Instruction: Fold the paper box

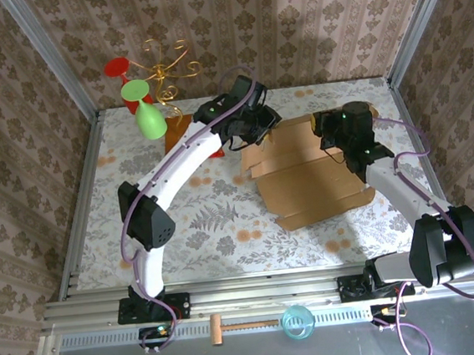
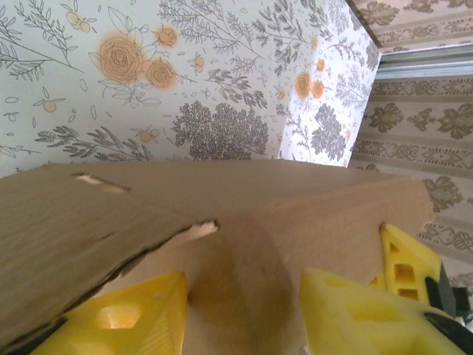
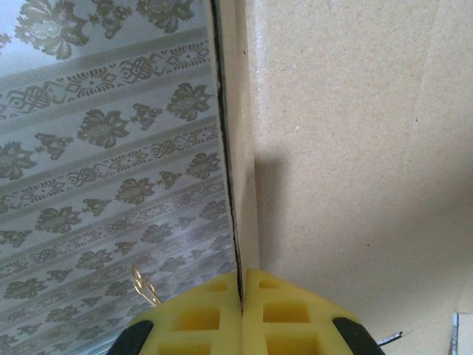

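The paper box [image 1: 308, 179] is a brown cardboard sheet with flaps, lying right of the table's middle, its far end raised. My left gripper [image 1: 253, 130] is at the box's far left corner. In the left wrist view its yellow fingers [image 2: 140, 318] stand apart against a cardboard panel [image 2: 295, 222], and the left gripper [image 2: 244, 285] is open, with cardboard across the gap. My right gripper [image 1: 340, 144] is at the far right side of the box. In the right wrist view the right gripper [image 3: 242, 275] is shut on the thin edge of an upright flap [image 3: 240, 148].
A green plastic glass [image 1: 149, 119], a red one [image 1: 117, 67] and a gold wire stand [image 1: 167, 67] sit at the back left beside a small orange-brown board [image 1: 178, 133]. A wooden mallet [image 1: 235, 327] and a blue cup [image 1: 298, 321] lie on the near rail.
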Robot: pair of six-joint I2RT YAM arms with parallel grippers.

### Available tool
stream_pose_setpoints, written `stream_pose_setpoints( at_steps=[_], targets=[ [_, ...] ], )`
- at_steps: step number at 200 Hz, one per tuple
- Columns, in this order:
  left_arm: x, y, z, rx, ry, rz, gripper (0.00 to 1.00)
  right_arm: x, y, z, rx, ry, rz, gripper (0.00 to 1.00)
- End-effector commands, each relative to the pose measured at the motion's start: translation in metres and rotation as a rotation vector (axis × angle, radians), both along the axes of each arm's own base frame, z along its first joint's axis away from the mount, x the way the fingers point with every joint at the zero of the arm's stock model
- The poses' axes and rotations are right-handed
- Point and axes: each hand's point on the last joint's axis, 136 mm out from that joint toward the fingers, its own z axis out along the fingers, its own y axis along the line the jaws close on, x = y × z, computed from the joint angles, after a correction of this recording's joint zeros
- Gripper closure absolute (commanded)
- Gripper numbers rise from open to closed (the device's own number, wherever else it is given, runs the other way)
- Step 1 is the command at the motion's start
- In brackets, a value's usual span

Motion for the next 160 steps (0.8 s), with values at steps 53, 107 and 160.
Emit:
stream_pose_setpoints(
  at_steps=[53,107,160],
  targets=[
    [0.017,0.017,-0.012,-0.027,0.02,0.089,0.89,-0.01,0.002,0.009,0.023,-0.05,-0.01,1.0],
    [0.019,0.024,-0.017,-0.039,0.022,0.114,1.0,-0.008,0.005,0.003,0.06,-0.093,0.008,0.85],
    [0.019,0.029,-0.021,-0.05,0.026,0.127,1.0,-0.008,0.004,-0.011,0.052,-0.098,0.027,0.47]
  ],
)
